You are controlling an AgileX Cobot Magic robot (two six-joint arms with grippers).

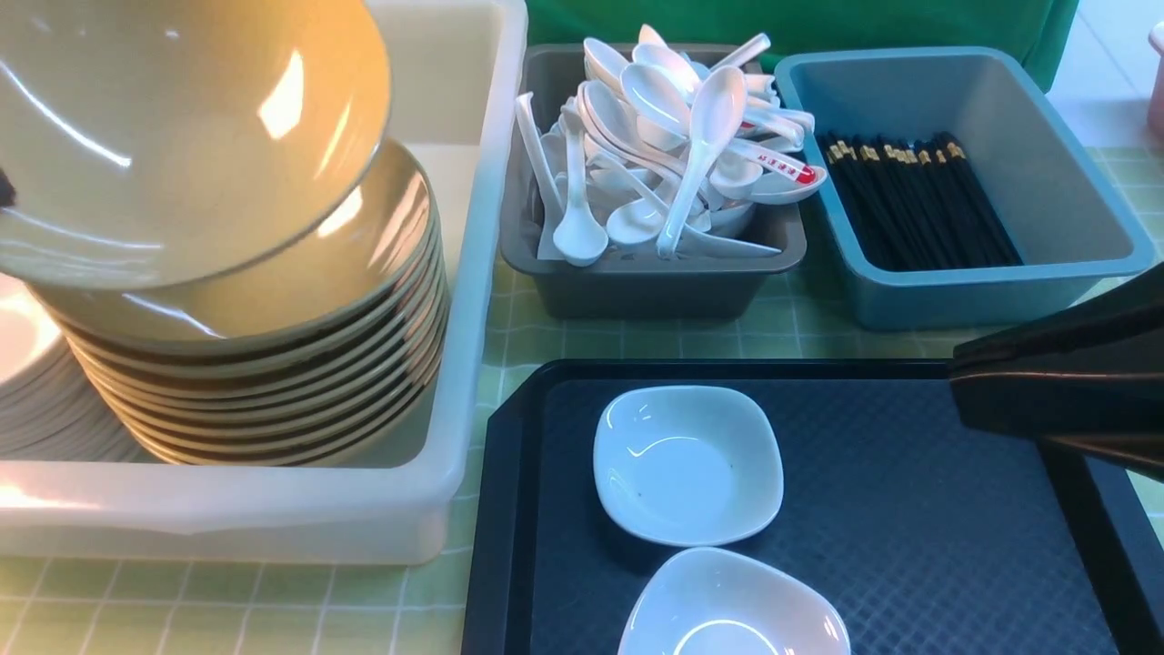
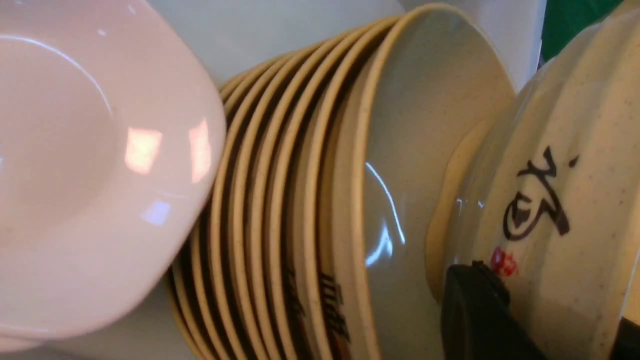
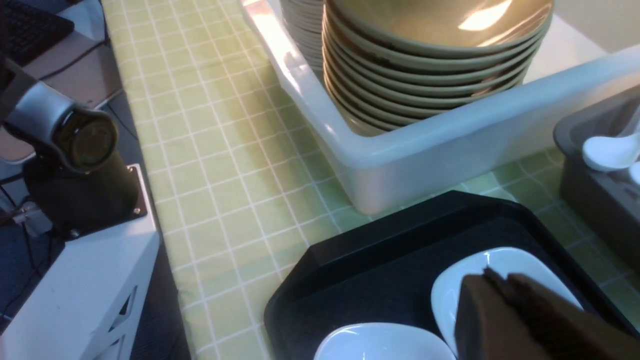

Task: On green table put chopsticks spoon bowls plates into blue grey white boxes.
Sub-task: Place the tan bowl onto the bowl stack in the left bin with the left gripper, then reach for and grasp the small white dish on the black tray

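Tilted tan bowl [image 1: 173,136] pinched by left gripper [image 2: 555,325] above white box's [image 1: 482,227] bowl stack [image 1: 273,364]; right gripper [image 1: 968,393] closed, empty.

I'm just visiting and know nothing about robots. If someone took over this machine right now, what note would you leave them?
Grippers: the left gripper is shut on a tan bowl, held tilted over the bowl stack in the white box. The right gripper is shut and empty, above the black tray.
Done: chopsticks in the blue box, spoons in the grey box, stacked plates beside the bowls.
Left: set the held bowl down; box the two tray plates.
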